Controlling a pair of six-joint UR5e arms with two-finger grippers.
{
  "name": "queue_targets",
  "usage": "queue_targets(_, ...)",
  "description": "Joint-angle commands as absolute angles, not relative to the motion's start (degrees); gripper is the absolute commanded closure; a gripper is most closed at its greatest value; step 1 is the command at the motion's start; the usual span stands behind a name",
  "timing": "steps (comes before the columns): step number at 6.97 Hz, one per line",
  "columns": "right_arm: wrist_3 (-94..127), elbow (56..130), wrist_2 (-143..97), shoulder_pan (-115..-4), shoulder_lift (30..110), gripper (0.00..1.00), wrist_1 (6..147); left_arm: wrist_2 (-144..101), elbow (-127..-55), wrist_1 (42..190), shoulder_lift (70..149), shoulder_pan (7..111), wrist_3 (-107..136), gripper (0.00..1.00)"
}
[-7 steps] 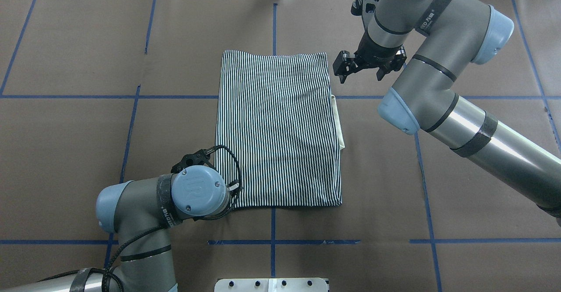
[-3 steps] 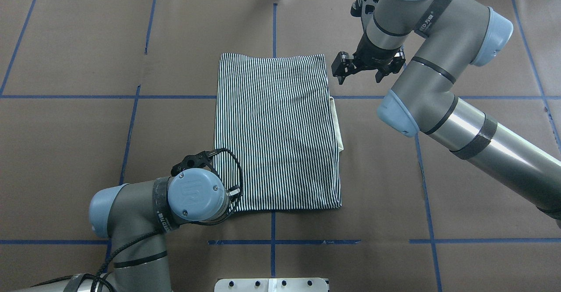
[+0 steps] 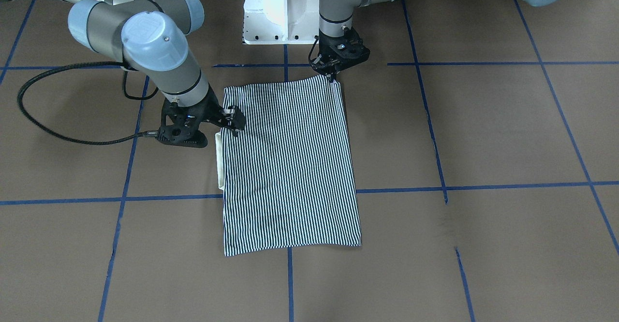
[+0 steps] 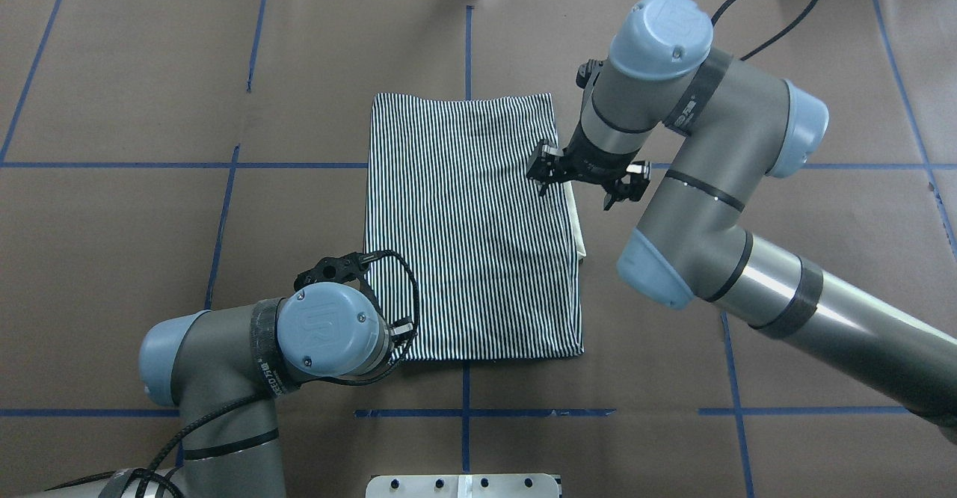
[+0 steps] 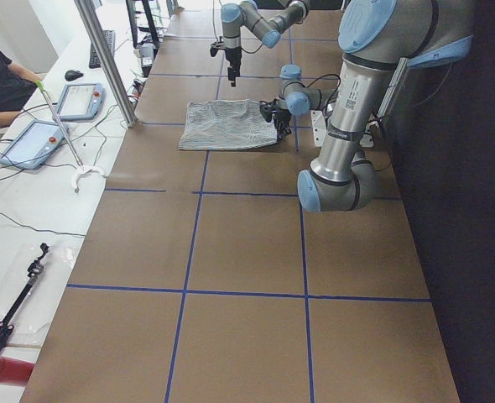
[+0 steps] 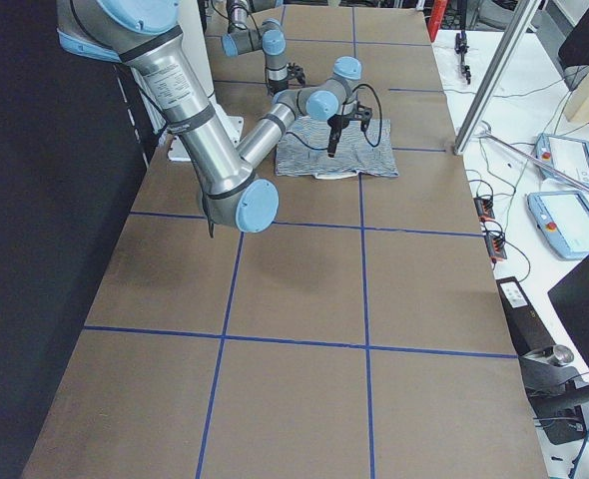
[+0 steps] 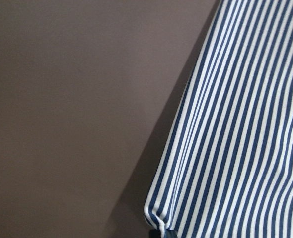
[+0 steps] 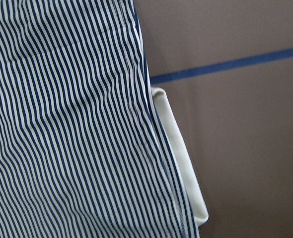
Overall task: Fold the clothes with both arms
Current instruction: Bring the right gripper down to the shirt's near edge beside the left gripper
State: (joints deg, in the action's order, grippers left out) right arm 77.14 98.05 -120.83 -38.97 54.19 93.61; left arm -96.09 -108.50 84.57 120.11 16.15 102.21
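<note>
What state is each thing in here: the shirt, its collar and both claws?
Polo shirt, folded into a rectangle, lying flat on the table.
Collar, tucked under, its edge poking out on the robot's right side.
Left claw, shut on the shirt's near left corner.
Right claw, open, over the collar edge.

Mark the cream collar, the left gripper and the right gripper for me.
cream collar (image 4: 578, 221): overhead view, middle of the exposed strip.
left gripper (image 3: 332, 74): front-facing view, between fingertips at the polo shirt (image 3: 290, 167) corner.
right gripper (image 4: 576, 197): overhead view, between its spread fingertips.
</note>
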Motion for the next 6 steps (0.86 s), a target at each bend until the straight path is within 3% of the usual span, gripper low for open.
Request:
queue_targets(1, 104.02, 100.89, -112.83, -30.28, 55.19, 0.00, 89.95, -96.06, -108.54, 84.64, 120.15, 16.78, 101.08, 1.00)
queue_targets(2, 113.98, 100.90, -105.80, -25.62, 56.50, 0.00, 84.95, -96.06, -108.54, 84.64, 120.15, 17.40, 100.64, 1.00)
queue_targets(6, 123.40, 100.55, -99.94, -18.56, 57.21, 0.00, 90.88, -96.33, -108.54, 84.64, 120.23, 17.32, 100.63, 1.00)
